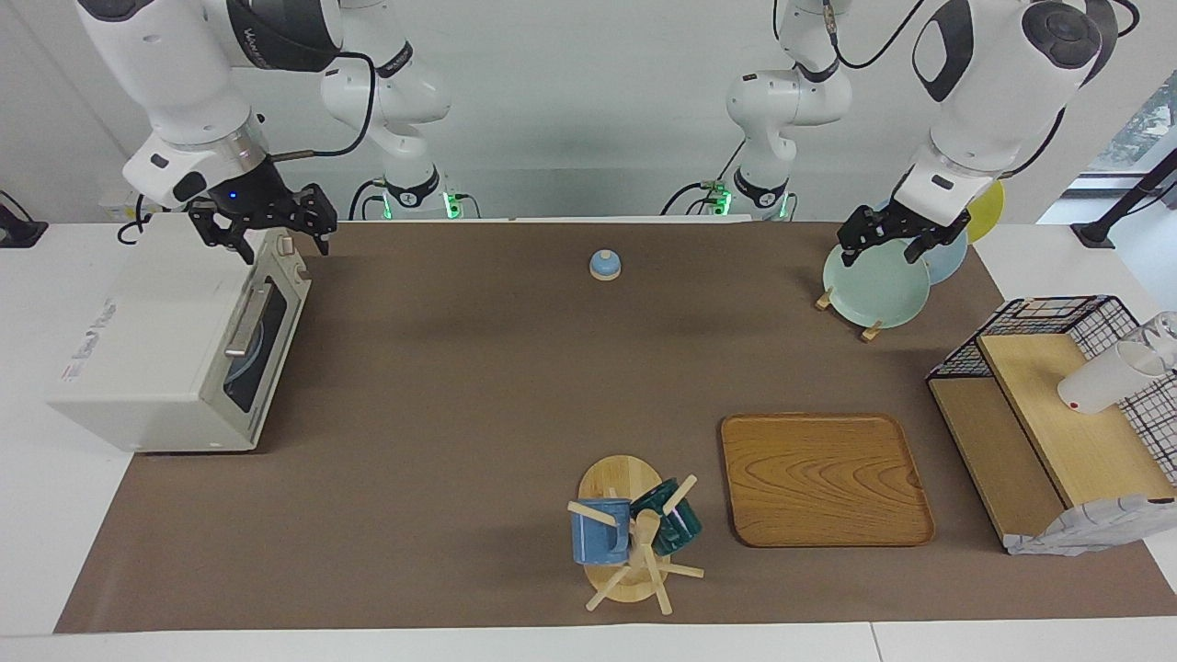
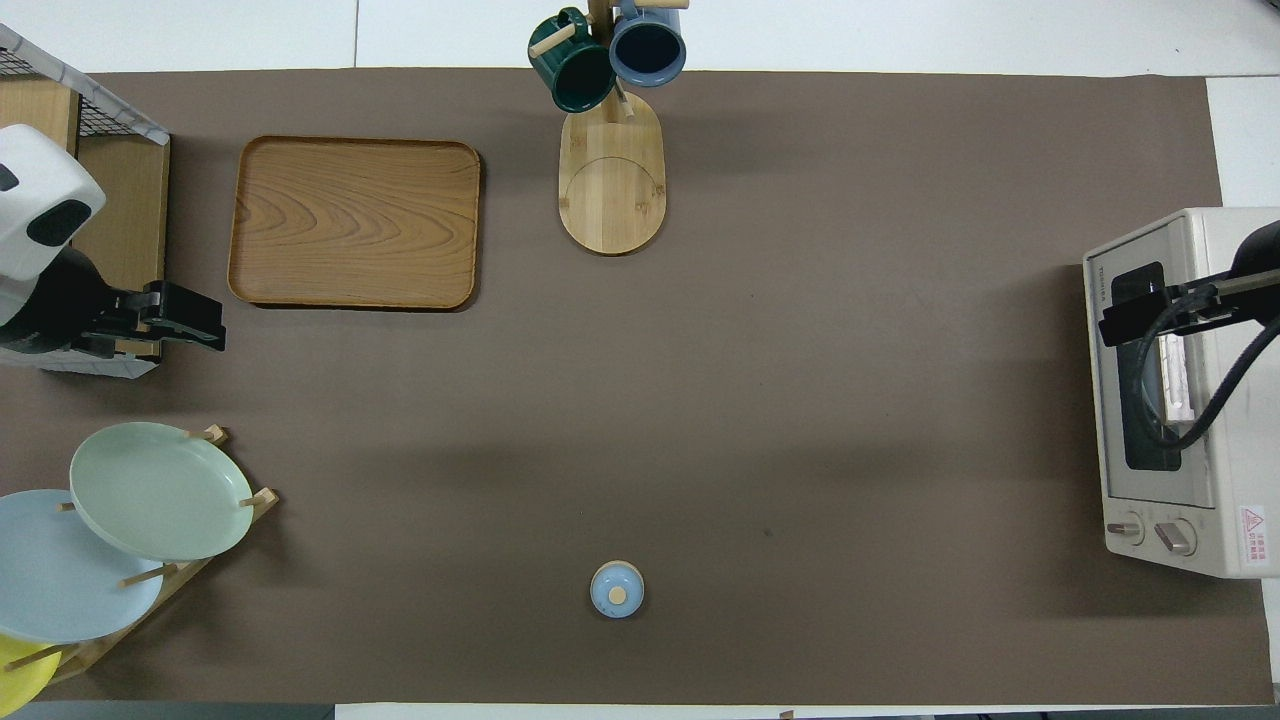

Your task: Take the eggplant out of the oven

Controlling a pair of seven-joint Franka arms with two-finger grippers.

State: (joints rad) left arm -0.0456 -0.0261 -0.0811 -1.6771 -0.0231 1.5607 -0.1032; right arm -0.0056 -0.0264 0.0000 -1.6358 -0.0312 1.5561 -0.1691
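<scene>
1. At the right arm's end of the table stands the white toaster oven point(image 1: 175, 345), its dark glass door shut – the eggplant cannot be seen through the glass.
2. The right gripper point(image 1: 267, 234) hangs over the oven's top front edge, above the door handle point(image 1: 246, 322); its fingers are spread open and hold nothing.
3. The left gripper point(image 1: 890, 241) hangs near the wire-and-wood shelf at the left arm's end, midway between the robots' edge and the far edge; its fingers are parted and empty.
4. A small blue lidded pot point(image 1: 605, 265) sits mid-table near the robots' edge.
5. Toward the edge away from the robots lie a wooden tray point(image 1: 823, 478) and a mug tree point(image 1: 630, 533) with a blue mug and a dark green one.
6. A wire-and-wood shelf point(image 1: 1057, 432) fills the left arm's end – a white cup point(image 1: 1103, 382) lies on it.
</scene>
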